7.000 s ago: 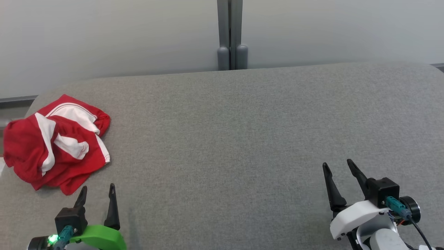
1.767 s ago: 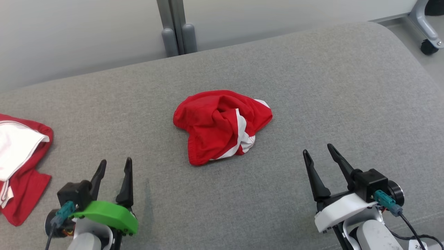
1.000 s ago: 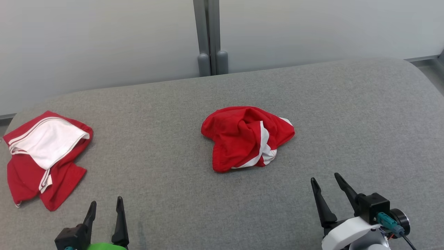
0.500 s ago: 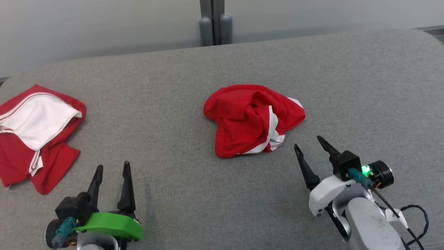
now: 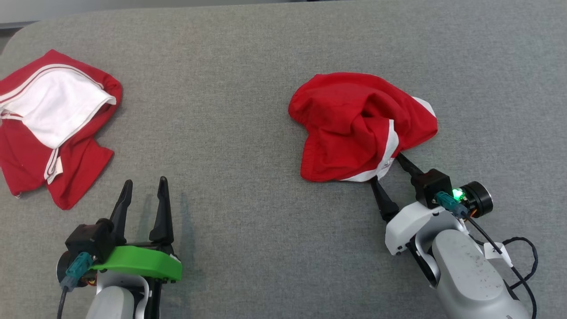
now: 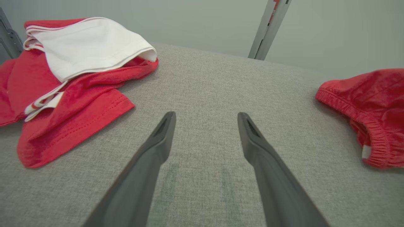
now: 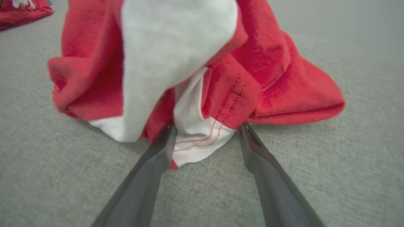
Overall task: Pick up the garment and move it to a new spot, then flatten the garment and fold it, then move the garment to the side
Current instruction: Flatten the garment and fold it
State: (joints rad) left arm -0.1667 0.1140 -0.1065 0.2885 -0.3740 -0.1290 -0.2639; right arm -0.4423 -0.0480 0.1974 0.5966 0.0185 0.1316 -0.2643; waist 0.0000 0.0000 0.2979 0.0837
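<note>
Loosely crumpled garment (image 5: 350, 124); coarse grey cloth (image 5: 239, 79)

The left hand (image 5: 146, 180) and right hand (image 5: 386, 168) are spread wide.

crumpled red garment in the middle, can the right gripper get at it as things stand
Probably yes. The right gripper sits open at the near edge of the crumpled red garment, fingers either side of its white hem corner, nothing in the way.

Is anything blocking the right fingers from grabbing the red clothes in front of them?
No, nothing visible. The right gripper is open, its fingers sitting either side of a white corner of the red garment.
</note>
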